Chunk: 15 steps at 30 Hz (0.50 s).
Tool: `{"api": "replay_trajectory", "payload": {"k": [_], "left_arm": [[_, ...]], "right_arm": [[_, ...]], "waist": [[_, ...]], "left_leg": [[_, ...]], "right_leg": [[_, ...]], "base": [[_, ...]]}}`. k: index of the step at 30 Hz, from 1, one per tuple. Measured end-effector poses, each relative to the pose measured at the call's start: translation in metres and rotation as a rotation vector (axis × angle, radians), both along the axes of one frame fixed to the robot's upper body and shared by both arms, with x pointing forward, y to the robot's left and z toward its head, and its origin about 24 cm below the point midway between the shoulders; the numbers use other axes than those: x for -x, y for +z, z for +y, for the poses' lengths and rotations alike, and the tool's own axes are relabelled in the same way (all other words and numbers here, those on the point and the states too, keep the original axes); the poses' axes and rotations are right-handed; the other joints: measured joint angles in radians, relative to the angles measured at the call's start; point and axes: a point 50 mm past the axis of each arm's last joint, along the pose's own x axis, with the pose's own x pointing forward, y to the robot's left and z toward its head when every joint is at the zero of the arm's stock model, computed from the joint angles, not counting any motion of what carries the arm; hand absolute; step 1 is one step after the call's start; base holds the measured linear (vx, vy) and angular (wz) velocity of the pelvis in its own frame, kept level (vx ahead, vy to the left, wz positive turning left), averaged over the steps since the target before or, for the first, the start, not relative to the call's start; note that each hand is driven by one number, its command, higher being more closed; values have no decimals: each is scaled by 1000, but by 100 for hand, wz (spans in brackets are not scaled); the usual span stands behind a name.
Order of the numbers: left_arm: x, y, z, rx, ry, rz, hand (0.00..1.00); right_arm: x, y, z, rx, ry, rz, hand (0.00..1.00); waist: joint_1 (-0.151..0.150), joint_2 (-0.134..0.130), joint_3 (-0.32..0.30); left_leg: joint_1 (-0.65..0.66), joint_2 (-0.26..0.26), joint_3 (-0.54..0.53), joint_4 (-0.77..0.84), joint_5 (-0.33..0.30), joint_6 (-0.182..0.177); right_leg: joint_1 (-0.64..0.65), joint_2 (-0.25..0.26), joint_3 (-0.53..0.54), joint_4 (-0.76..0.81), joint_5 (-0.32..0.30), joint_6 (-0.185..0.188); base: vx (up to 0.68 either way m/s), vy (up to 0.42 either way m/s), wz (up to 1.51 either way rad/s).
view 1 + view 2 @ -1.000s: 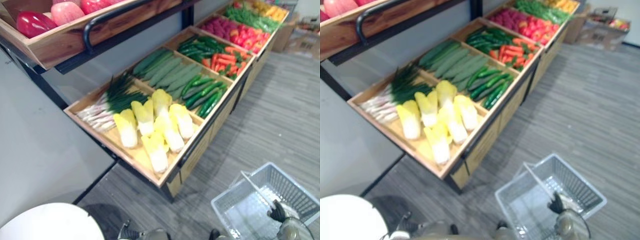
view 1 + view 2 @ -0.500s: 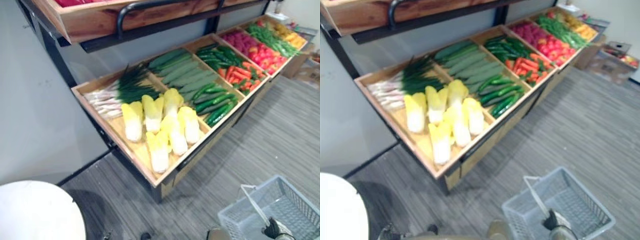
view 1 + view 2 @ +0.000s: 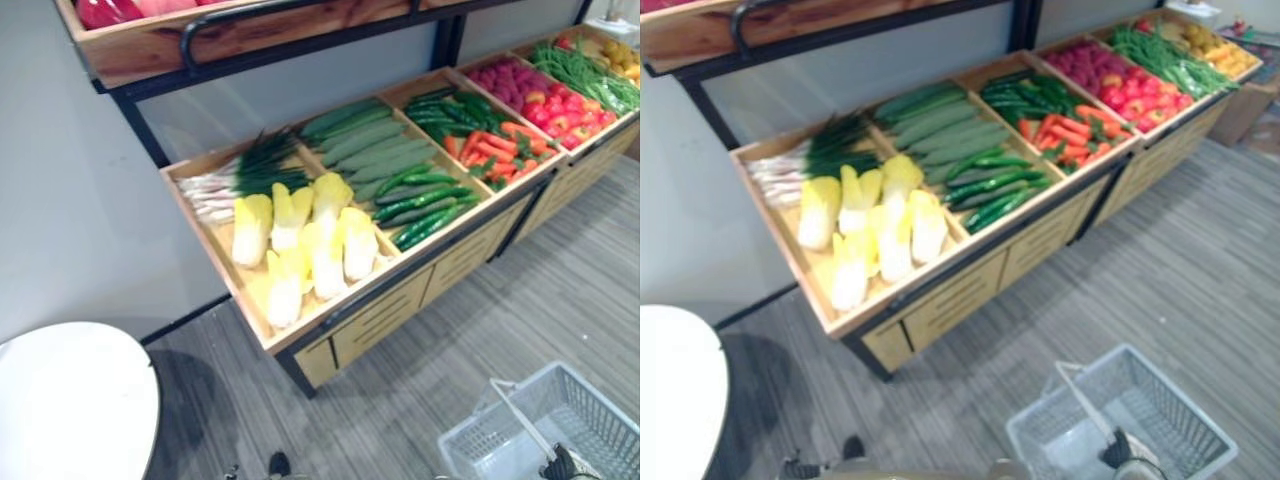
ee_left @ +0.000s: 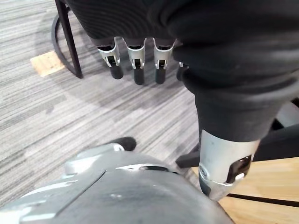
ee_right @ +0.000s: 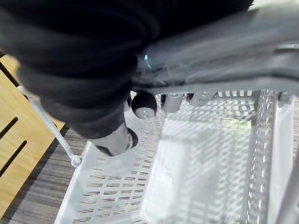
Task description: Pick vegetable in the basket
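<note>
Cabbages (image 3: 325, 250), six, lie in one wooden shelf tray (image 3: 215, 250); right robot hand (image 3: 560, 466) clasps one basket (image 3: 592, 398) by its handle; left robot hand (image 4: 135, 63) hangs slack.

My head camera has shifted, not the goods. The vegetable stand (image 3: 330, 215) now faces me more squarely, with its drawer fronts (image 3: 385, 315) in sight. The upper fruit shelf (image 3: 140, 50) has slid to the top edge. The basket (image 3: 590, 410) in my right robot hand (image 3: 562, 466) sits lower in the corner.
</note>
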Motion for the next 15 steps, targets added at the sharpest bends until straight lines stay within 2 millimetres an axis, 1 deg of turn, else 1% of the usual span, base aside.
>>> {"api": "replay_trajectory", "payload": {"k": [1, 2, 3, 4, 5, 6, 8, 9, 10, 11, 12, 13, 14, 15], "left_arm": [[-6, 2, 0, -9, -8, -26, 0], [-14, 6, 1, -28, -16, -66, 0], [-21, 10, 3, -39, -19, -98, 0], [-34, 16, 4, -51, -27, -155, 0], [-39, 19, 4, -60, -28, -182, 0], [-48, 25, 5, -74, -29, -230, 0], [-69, 47, 7, -110, -33, -378, 0], [-82, 65, 8, -138, -41, -485, 0], [-88, 74, 9, -152, -40, -536, 0], [-98, 92, 10, -180, -40, -628, 0], [-104, 110, 8, -229, -71, -707, 0], [-108, 118, 5, -254, -97, -747, 0], [-115, 133, -2, -287, -142, -820, 0], [-120, 145, -7, -315, -184, -879, 0]], "right_arm": [[1, 1, -1, 2, -4, -8, 100], [2, 0, -1, 0, -19, -12, 100], [3, 0, 0, -3, -26, -15, 100], [3, 0, 0, -3, -23, -18, 100], [3, 1, 0, -1, -24, -20, 100], [2, 1, -1, 2, -28, -28, 100], [1, 4, -4, 13, -52, -52, 100], [1, 5, -6, 19, -66, -59, 100], [1, 5, -8, 21, -72, -61, 100], [0, 6, -10, 25, -85, -70, 100], [-1, 7, -11, 27, -95, -78, 100], [-1, 8, -12, 30, -98, -81, 100], [0, 9, -13, 43, -111, -92, 100], [2, 8, -12, 40, -111, -92, 100]], "waist": [[0, 3, 1], [5, 4, 1], [8, 5, -1], [7, -4, 5], [8, -8, 7], [9, -13, 12], [10, -16, 14], [10, -14, 13], [12, -15, 13], [16, -21, 18], [23, -21, 19], [30, -15, 22], [34, 1, 23], [29, 3, 22]], "left_leg": [[7, -31, 0, -12, -40, 1], [12, -55, -6, -47, -66, 12], [11, -72, -5, -61, -60, 19], [10, -96, -5, -75, -50, 26], [10, -106, -5, -83, -47, 30], [10, -119, -5, -86, -45, 31], [10, -138, -6, -93, -47, 30], [11, -143, -10, -93, -52, 29], [12, -144, -15, -93, -56, 31], [18, -153, -37, -92, -74, 29], [35, -163, -67, -94, -92, 28], [50, -156, -70, -97, -95, 27], [66, -136, -66, -98, -101, 25], [77, -125, -70, -98, -105, 23]], "right_leg": [[7, -4, 0, -29, 21, 9], [9, -11, -1, -62, 45, 21], [13, -23, 0, -92, 68, 26], [30, -39, -2, -138, 98, 36], [36, -46, -3, -158, 111, 37], [47, -56, -8, -184, 127, 40], [55, -71, -12, -207, 142, 46], [54, -76, -14, -203, 142, 46], [53, -77, -14, -200, 140, 43], [40, -81, -14, -173, 123, 16], [24, -86, -12, -117, 113, -1], [7, -85, -15, -62, 114, 0], [-50, -83, -14, 78, 116, -4], [-81, -82, -12, 156, 125, -16]], "base": [[-26, 198, 11], [-28, 200, 6], [-34, 245, 6], [-16, 155, 5], [-8, 174, 9], [-4, 121, 7], [-2, 91, 5], [11, 48, 2], [26, 18, -7], [46, 9, -26], [65, 5, -37], [73, -15, -43], [37, -28, -24], [24, -28, -9]]}}
